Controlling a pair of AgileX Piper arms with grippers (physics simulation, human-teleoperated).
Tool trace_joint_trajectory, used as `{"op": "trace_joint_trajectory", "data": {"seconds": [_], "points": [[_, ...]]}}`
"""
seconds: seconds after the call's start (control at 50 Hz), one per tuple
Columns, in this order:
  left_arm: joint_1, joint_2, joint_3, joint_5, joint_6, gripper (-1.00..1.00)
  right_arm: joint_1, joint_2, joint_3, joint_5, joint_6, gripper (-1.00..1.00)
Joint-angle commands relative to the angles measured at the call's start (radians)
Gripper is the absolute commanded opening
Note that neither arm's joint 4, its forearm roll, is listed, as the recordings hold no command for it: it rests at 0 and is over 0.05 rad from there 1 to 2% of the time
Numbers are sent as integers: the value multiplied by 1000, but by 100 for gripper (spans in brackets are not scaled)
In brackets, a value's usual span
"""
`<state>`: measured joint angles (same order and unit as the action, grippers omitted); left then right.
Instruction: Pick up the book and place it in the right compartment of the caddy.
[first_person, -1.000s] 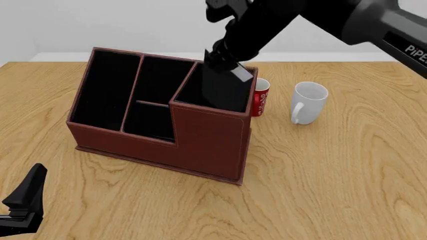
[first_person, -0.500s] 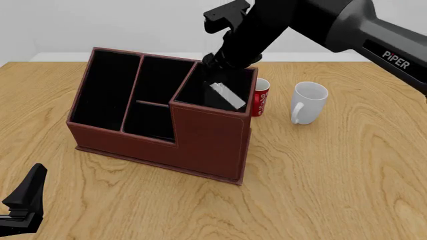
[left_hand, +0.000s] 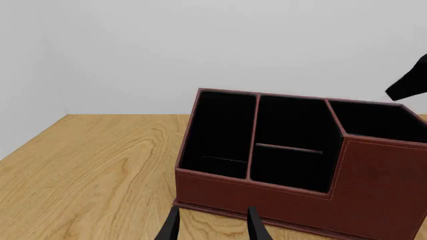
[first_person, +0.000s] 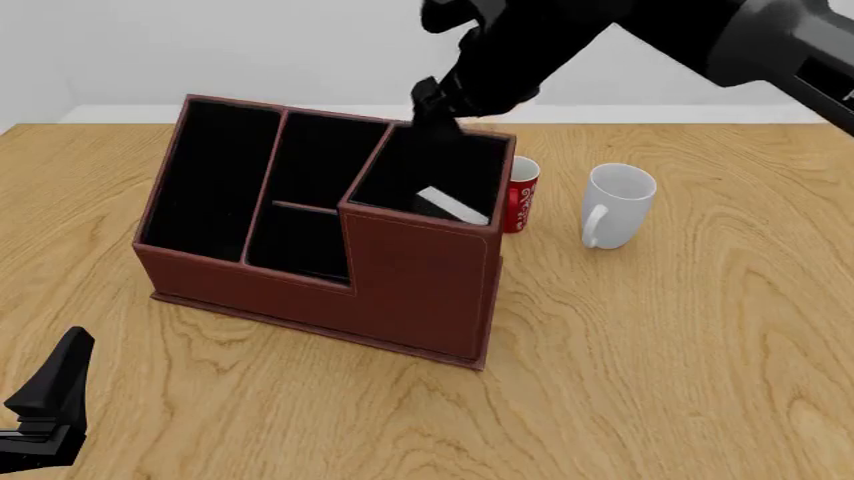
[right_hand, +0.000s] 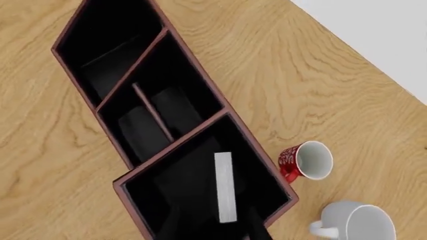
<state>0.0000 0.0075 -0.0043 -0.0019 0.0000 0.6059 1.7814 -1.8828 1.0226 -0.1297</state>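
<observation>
The book (right_hand: 225, 187), thin, matte black with a white page edge uppermost, lies inside the right compartment (first_person: 400, 185) of the caddy (first_person: 414, 290), a stitched reddish-brown box lined black. The right end effector (first_person: 434, 105) hangs above, fingers spread, holding nothing. The left end effector (left_hand: 212, 227) rests low over the wood-grain bench (first_person: 667, 350), likewise spread

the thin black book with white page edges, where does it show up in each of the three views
Front view: the thin black book with white page edges lies inside the right compartment of the reddish-brown leather-look caddy, below the right gripper.
Right wrist view: its white page edge shows in the same compartment.
Left wrist view: not visible; only the compartment's black interior shows.
Shared landmark: the caddy's stepped-up front wall.
</observation>
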Motion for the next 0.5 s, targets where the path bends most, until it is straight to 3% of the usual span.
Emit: {"op": "trace_joint_trajectory", "data": {"seconds": [0.02, 0.2, 0.22, 0.24, 0.26, 0.3, 0.32, 0.4, 0.42, 0.44, 0.48, 0.5], "points": [[0, 0, 0, 0, 0, 100, 19, -138, 128, -62, 10, 100], [0, 0, 0, 0, 0, 100, 19, -273, 287, -143, 11, 100], [0, 0, 0, 0, 0, 100, 1, -282, 309, -154, -28, 100], [0, 0, 0, 0, 0, 100, 1, -304, 345, -172, -28, 100], [0, 0, 0, 0, 0, 100, 17, -329, 363, -186, 18, 100], [0, 0, 0, 0, 0, 100, -13, -344, 400, -206, -46, 100], [0, 0, 0, 0, 0, 100, 11, -376, 415, -219, 14, 100], [0, 0, 0, 0, 0, 100, 9, -435, 477, -252, -22, 100], [0, 0, 0, 0, 0, 100, 30, -460, 490, -256, 16, 100], [0, 0, 0, 0, 0, 100, 30, -460, 491, -256, 16, 100], [0, 0, 0, 0, 0, 100, 13, -494, 531, -285, -49, 100], [0, 0, 0, 0, 0, 100, 11, -516, 545, -300, -36, 100]]}}
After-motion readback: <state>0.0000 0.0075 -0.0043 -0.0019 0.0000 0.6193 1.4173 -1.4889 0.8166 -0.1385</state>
